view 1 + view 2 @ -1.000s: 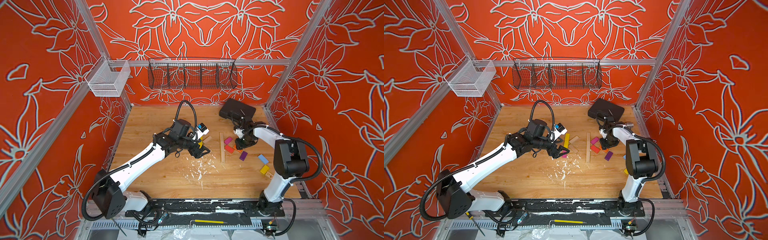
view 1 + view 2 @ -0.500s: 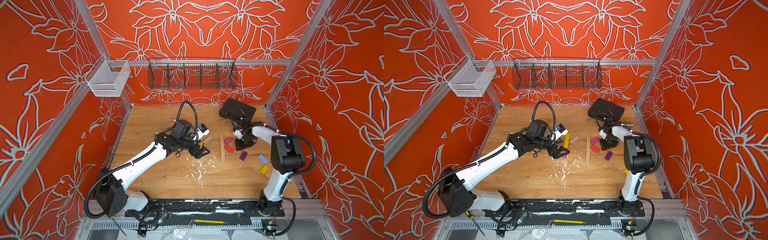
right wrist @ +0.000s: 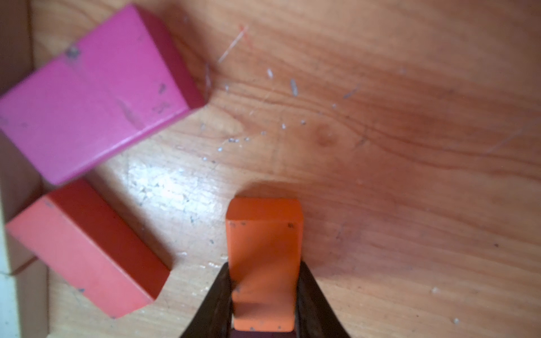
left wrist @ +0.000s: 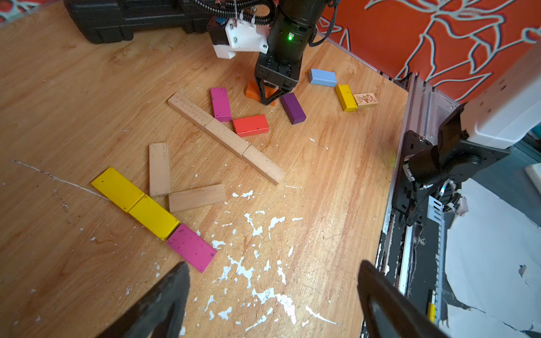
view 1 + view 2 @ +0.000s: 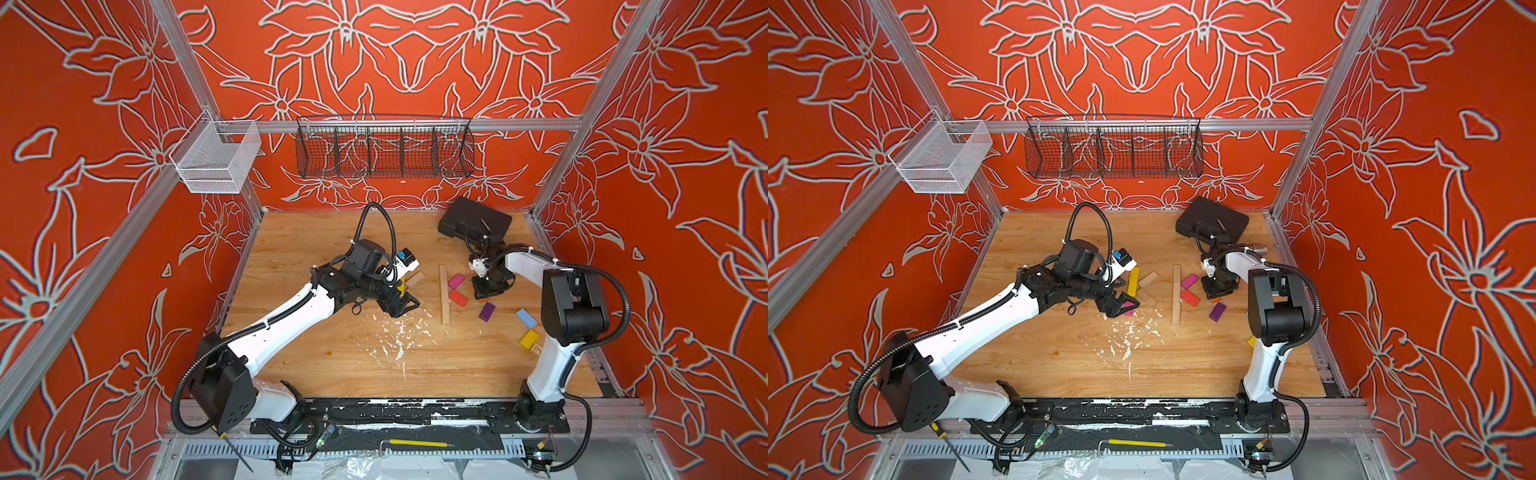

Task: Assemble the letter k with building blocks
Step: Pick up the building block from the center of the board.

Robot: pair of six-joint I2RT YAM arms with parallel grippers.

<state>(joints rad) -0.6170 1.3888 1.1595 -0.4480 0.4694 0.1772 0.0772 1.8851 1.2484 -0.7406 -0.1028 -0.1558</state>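
The orange block (image 3: 263,248) is clamped by its long sides between the right gripper's (image 4: 270,98) jaws, down at the wooden table (image 4: 73,102), just beside the purple block (image 4: 292,108); the red block (image 3: 82,257) and a magenta block (image 3: 87,96) lie near; the left gripper (image 4: 272,292) hangs spread wide, holding nothing.

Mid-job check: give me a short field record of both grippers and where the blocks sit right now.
right gripper: shut on the orange block
left gripper: open, empty
wood strip: three plain blocks end to end
magenta block: one end at the wood strip
red block: one end at the wood strip, beside the magenta block
loose: purple block, light blue block, yellow block touching printed block
other figure: yellow and magenta row, two plain blocks angled off it
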